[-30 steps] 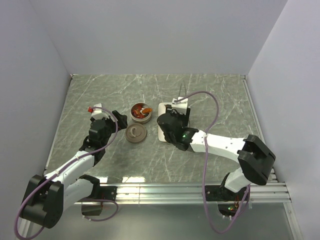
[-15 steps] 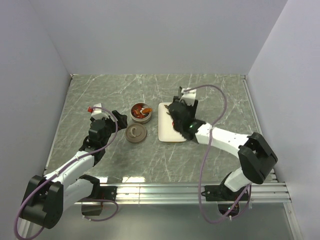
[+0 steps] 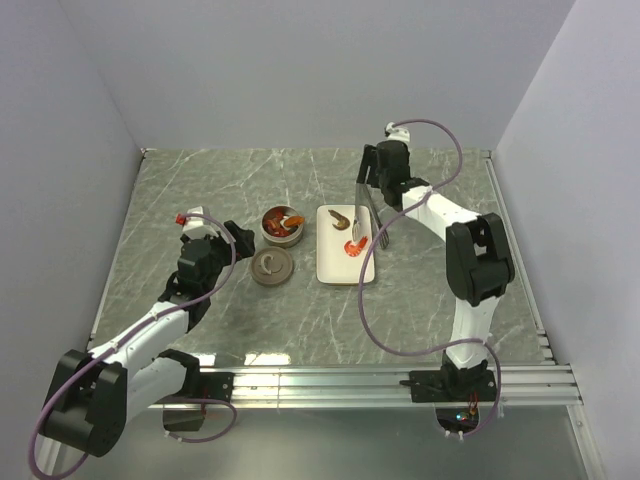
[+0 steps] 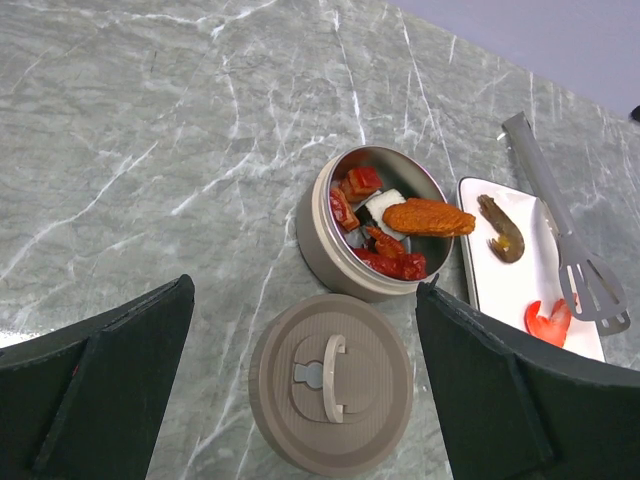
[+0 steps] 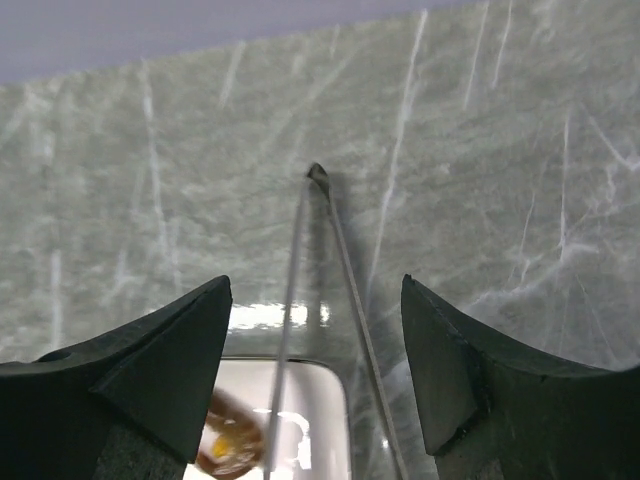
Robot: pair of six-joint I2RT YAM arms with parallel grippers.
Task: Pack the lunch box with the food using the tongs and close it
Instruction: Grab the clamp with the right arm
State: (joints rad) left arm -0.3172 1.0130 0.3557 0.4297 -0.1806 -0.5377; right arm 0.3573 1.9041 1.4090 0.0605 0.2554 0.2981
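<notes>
So the table (image 3: 450, 290) is boxed in by white walls on the left, back and right, with the metal rail (image 3: 400, 380) along the near edge. Most of the free marble is the near middle strip between the two arm bases, plus the far left corner. The right gripper (image 5: 315, 290) is way out by the back edge, close to the wall. Its fingers are spread wide and holding nothing, with the thin arms of the tongs (image 4: 553, 205) running between them without touching either one.

A second ago that right arm was held high over the white plate (image 4: 505, 285) and hid most of it. Now it's stretched out to the back and the plate is in plain sight. The left arm, tin and lid haven't budged.

The tongs lie flat, slotted head over the plate's right rim, joined end out past its far edge. The lunch box (image 4: 315, 250) sits open just left of the plate, holding an orange piece (image 4: 428, 217), red bits (image 4: 385, 260) and a dark-and-white cube (image 4: 382, 205). Its brown lid (image 4: 330, 380) lies handle-up right beside it on the near side. A shrimp (image 4: 503, 230) and a red piece (image 4: 545, 322) are on the plate. The left gripper (image 3: 232, 240) hangs near the lid, fully spread and empty.
</notes>
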